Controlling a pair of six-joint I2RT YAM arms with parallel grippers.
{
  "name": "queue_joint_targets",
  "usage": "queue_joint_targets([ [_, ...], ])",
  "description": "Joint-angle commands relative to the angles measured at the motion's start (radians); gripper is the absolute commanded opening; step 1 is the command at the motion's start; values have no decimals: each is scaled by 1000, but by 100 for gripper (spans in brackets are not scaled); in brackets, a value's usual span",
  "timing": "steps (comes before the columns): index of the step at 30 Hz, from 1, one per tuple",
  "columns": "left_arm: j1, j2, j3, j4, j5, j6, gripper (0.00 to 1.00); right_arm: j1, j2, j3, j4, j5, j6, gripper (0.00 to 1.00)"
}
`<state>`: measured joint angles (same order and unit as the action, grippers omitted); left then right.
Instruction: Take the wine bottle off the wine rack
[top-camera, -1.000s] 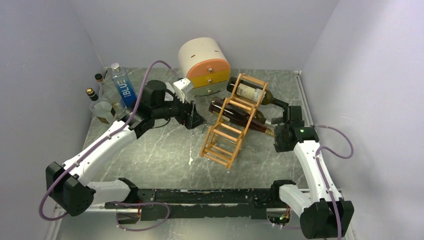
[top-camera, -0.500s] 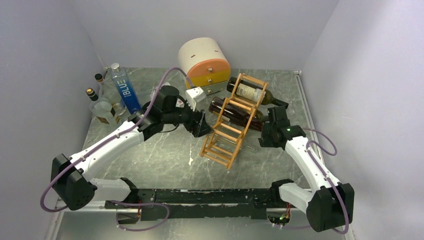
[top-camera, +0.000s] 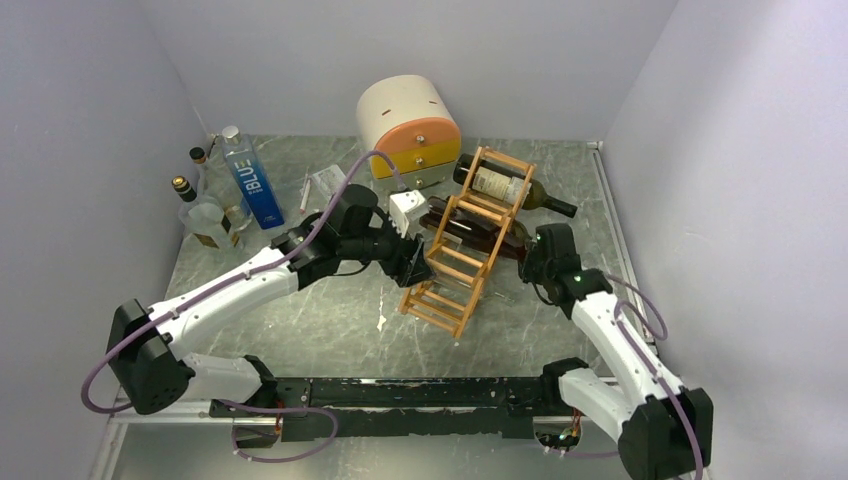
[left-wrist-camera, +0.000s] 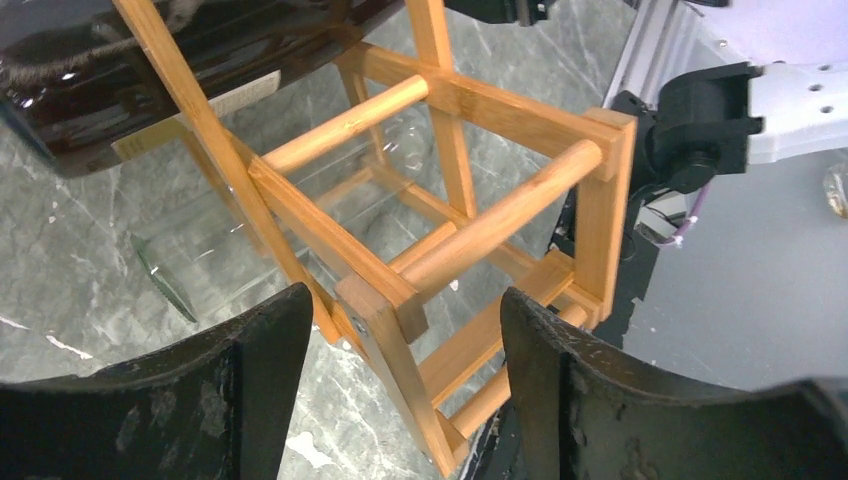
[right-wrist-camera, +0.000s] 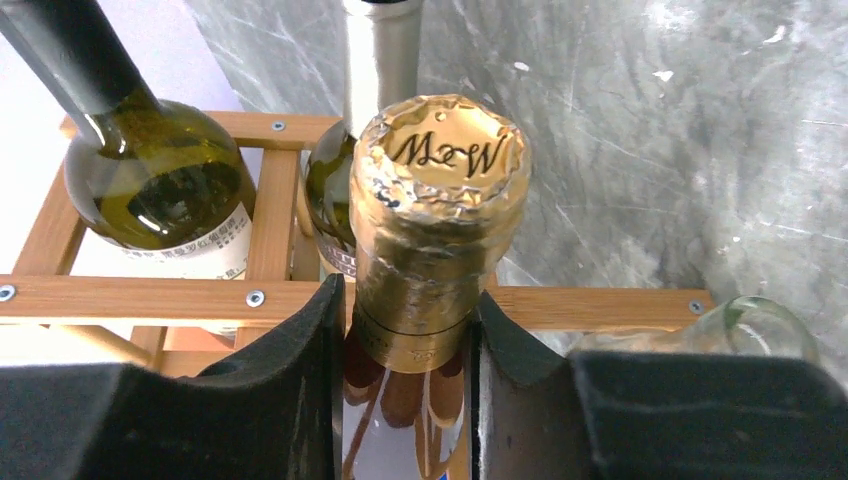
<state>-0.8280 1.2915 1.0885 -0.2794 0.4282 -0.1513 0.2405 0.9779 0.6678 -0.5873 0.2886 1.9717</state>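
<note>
The wine rack (top-camera: 462, 262) is a tan wooden ladder frame leaning in the middle of the table, with dark bottles lying in its upper tiers. In the right wrist view a wine bottle (right-wrist-camera: 440, 200) with a gold foil cap marked "MW" points at the camera. My right gripper (right-wrist-camera: 405, 330) is shut on this bottle's neck, both pads against the foil. From above, that bottle (top-camera: 478, 232) lies in the rack's middle tier with the right gripper (top-camera: 533, 250) at its neck end. My left gripper (left-wrist-camera: 405, 300) is open and straddles a corner post of the rack (left-wrist-camera: 390, 340), with gaps on both sides.
A second green bottle (right-wrist-camera: 150, 190) lies in the rack's top tier (top-camera: 510, 186). A round cream-and-orange drawer box (top-camera: 410, 125) stands behind the rack. A blue-labelled water bottle (top-camera: 247, 178) and small bottles (top-camera: 195, 205) crowd the back left corner. Walls close in left, right and behind.
The right arm moved in toward the rack and its jaws closed on the gold-capped neck. The left arm reached right to the rack, its jaws narrowing round a post.
</note>
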Motion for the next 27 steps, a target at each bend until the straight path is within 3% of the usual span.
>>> queue_joint_targets([
  [1, -18, 29, -9, 19, -77, -14, 70, 4, -109, -96, -8, 76, 55, 21],
  [5, -29, 43, -10, 12, -130, -24, 61, 5, -202, -148, -22, 119, 88, 1],
  [6, -31, 47, -9, 7, -151, -25, 59, 5, -222, -155, -37, 132, 97, 0],
  [14, -37, 48, -20, 11, -217, -43, 42, 3, -416, -280, -29, 142, 146, 0],
  [19, -47, 62, -21, 10, -231, -45, 44, 2, -484, -335, -7, 138, 115, 0],
  [23, -79, 78, -9, -15, -285, -43, 46, -2, -437, -360, 112, 95, 65, 0],
  [27, -121, 68, -11, -27, -417, -86, 32, -8, -321, -301, 168, 62, -31, 0],
])
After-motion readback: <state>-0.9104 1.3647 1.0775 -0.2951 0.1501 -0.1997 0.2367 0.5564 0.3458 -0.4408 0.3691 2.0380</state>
